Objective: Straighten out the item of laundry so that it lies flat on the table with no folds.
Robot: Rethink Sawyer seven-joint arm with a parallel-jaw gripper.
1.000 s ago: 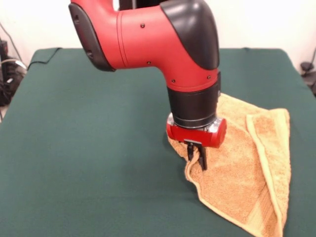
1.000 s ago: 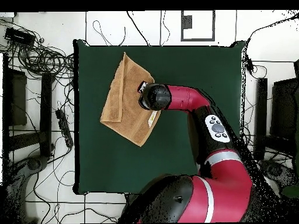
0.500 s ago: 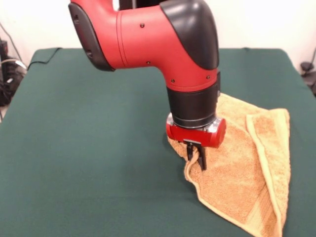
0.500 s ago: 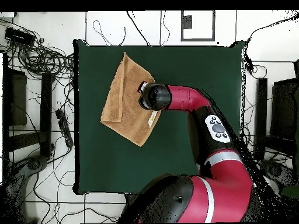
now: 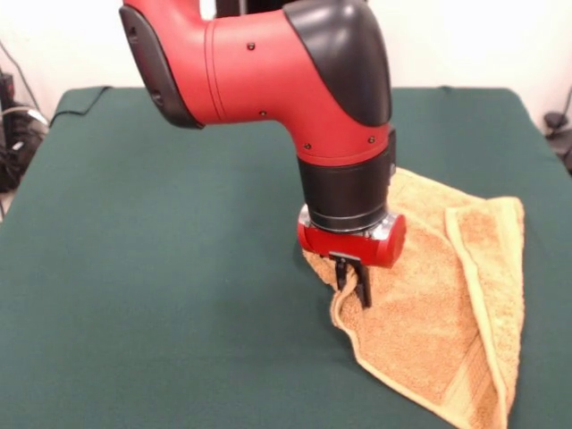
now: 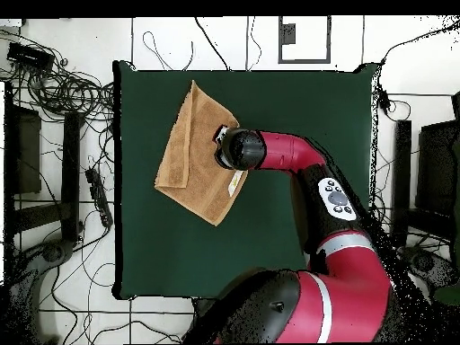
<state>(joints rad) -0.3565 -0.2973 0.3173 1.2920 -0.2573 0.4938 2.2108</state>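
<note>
Front view, left to right. Table [image 5: 152,268]: one, covered in dark green cloth; its left and middle parts are bare, and open cloth runs from the left edge as far as the arm. Arm [image 5: 268,71]: one, red and black, reaching in from the upper left and bending straight down near the middle. Gripper [image 5: 352,284]: one, black, under a red collar, fingers closed together on the raised left edge of the towel [image 5: 429,313], which stands up in a small ridge between them. Towel: one, orange-tan terry, lying on the right part of the table; its lower corner reaches the bottom of the picture. One fold: a long strip along the towel's right side is turned over onto the rest, its paler border band showing. A narrow band of green stays bare between the fold and the table's right edge.

Overhead view, left to right. Towel [image 6: 184,148]: close to the table's [image 6: 296,180] left edge, set at a slant, with a small white label on its lower right edge. Gripper: hidden under the wrist. Beyond the arm, the right part of the table is bare to its edge.
</note>
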